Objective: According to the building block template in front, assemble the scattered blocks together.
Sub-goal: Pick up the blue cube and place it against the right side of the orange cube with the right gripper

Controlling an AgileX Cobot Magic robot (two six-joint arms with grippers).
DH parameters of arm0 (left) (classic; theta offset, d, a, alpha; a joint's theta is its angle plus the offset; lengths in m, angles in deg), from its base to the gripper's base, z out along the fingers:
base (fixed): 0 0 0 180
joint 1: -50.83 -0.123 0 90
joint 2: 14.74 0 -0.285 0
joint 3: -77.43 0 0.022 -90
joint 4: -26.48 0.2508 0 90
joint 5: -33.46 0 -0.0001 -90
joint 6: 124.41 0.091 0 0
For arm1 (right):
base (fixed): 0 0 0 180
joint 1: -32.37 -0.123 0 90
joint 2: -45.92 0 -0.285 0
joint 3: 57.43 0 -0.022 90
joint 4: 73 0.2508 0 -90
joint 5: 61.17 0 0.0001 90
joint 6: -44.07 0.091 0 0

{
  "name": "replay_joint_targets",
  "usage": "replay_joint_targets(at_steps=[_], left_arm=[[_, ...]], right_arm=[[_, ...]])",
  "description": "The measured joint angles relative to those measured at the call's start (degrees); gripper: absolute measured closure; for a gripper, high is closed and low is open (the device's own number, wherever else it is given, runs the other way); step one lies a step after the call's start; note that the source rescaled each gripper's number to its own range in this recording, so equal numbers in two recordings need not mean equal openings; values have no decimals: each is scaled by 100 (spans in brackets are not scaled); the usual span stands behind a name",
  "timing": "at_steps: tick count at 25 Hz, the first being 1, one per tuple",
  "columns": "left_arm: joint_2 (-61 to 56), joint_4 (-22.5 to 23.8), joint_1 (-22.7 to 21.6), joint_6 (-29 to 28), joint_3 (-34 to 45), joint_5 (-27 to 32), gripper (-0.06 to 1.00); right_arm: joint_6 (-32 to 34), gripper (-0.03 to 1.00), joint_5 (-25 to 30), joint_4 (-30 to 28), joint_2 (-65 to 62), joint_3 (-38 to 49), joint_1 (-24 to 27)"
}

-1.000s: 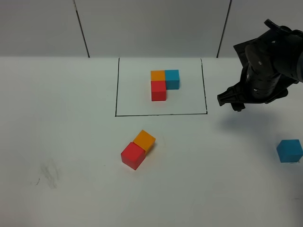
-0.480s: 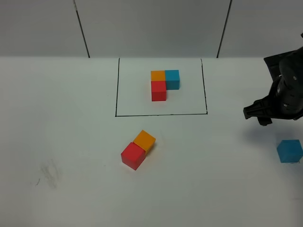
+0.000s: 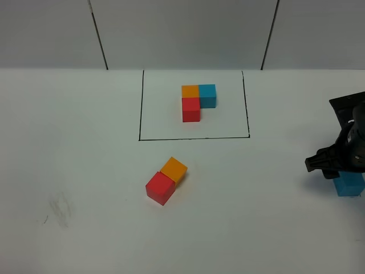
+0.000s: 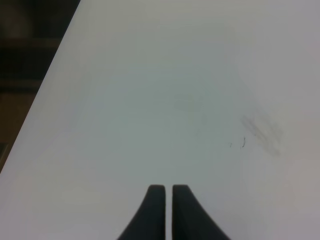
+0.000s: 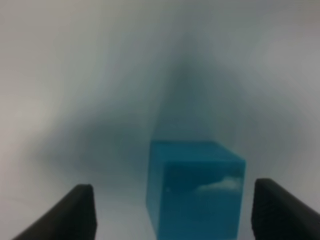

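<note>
One white tabletop [image 3: 68, 171] carries everything. Right tool [image 3: 336, 172] hangs low at the right-hand edge of the high view, fingers spread wide, holding nothing. Left tool [image 4: 168, 210] shows only in its own wrist view: fingers pressed together, empty, above bare tabletop near its edge, with a grey smudge [image 4: 260, 132] ahead of it.

Black drawn rectangle [image 3: 194, 138] lies well away from the right tool, off toward the left arm's side and the back wall. Inside it sits the template [image 3: 191, 103], an L of three joined cubes: orange and blue side by side, red against the orange one's near face.

Blue cube [image 3: 349, 186] sits on the tabletop right under the right tool. The blurry right wrist view puts it between the spread fingers with a gap on each side, not gripped [image 5: 195, 190].

Red cube [image 3: 159, 188] and orange cube [image 3: 174, 169] touch each other, set at a skew, well apart from the right tool and outside the rectangle.
</note>
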Motion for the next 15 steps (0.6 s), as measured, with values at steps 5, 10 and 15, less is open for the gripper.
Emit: replay_joint_targets(at_steps=[5,10,15], left_arm=[[0,0,0,0,0,0,94],[0,0,0,0,0,0,94],[0,0,0,0,0,0,94]], right_arm=[[-7,22,-23,-128,0,10,29],[-216,18,128,-197,0,10,212],[-306,10,-273,-209,-5,286,302]])
